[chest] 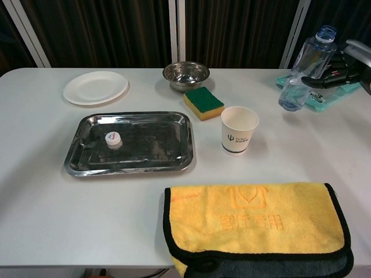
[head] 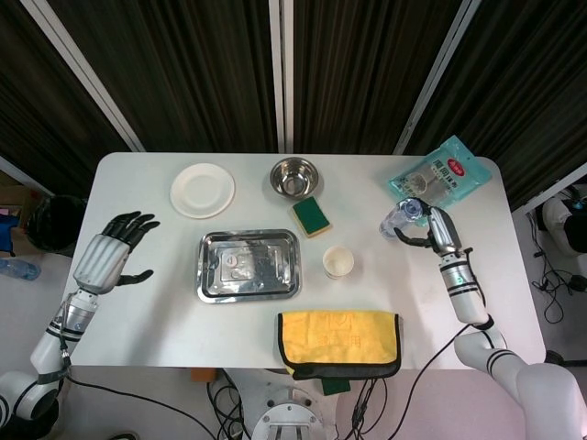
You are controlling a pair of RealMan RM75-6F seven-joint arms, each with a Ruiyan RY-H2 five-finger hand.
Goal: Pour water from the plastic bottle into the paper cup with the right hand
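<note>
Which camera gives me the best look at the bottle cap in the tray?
Chest view: the bottle cap shows clearly, white, in the tray. Head view shows the cap only as a small pale spot.

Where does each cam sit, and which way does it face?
Head view: high above, looking straight down on the table; shows left hand and right hand.
Chest view: low at the near edge, facing the curtains; only right-hand fingers.
Shared: plastic bottle, paper cup, tray, yellow towel.
</note>
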